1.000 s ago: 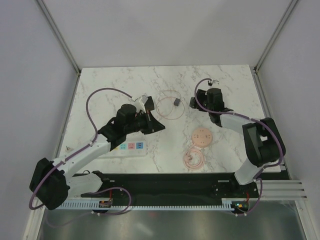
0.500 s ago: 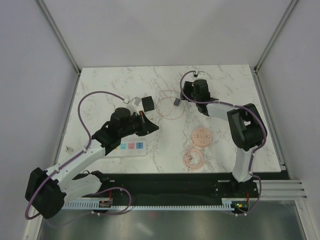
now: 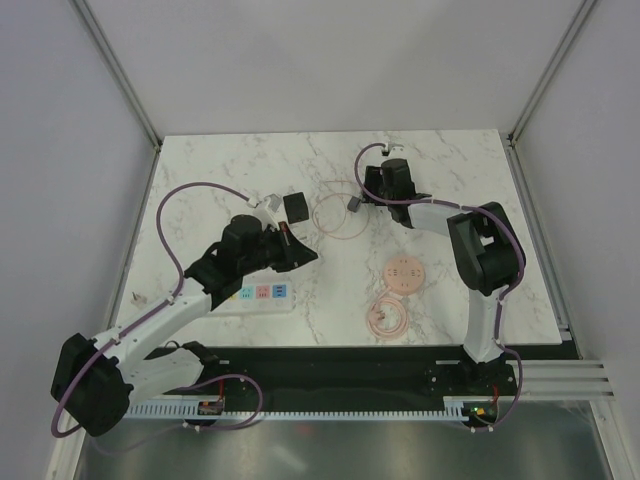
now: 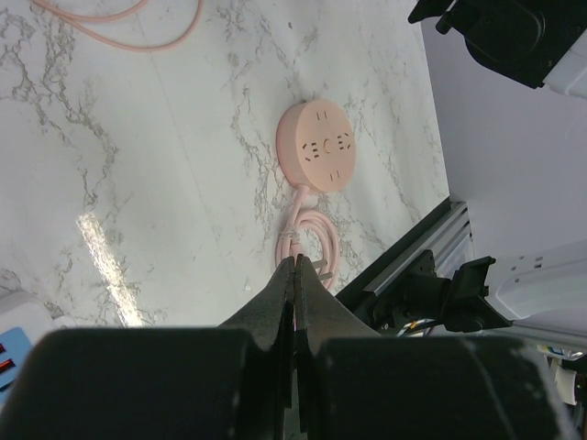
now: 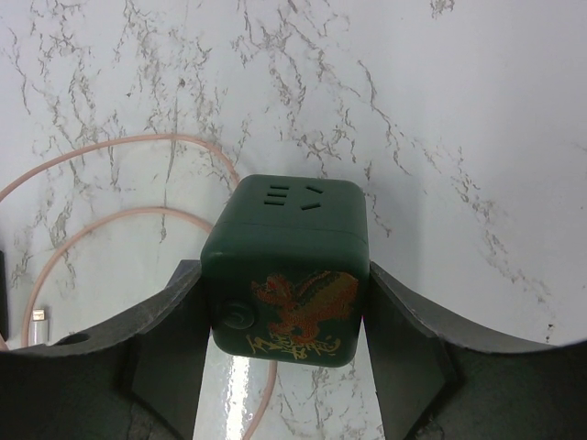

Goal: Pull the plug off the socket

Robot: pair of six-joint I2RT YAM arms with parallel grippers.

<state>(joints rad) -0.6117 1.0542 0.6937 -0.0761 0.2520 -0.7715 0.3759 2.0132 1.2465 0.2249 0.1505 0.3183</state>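
Marble, white with grey veins, was the tabletop both my arms were working over. My left gripper was pinched fully together with nothing between the fingers. It hung above the slab, with the round pink plastic socket puck and its coiled pink cord out ahead of the tips.

The long flat white power strip with pastel outlets lay near the front left, partly under my left arm. The black boxy plug sat on the marble apart from the strip, just past my left gripper, with a small white piece beside it.

My right gripper was clamped on a dark green plastic cube adapter with a gold dragon print, one finger on each side. A thin pink cable loop lay to the left of it. Couldn't tell if the cube was lifted or resting on the marble.
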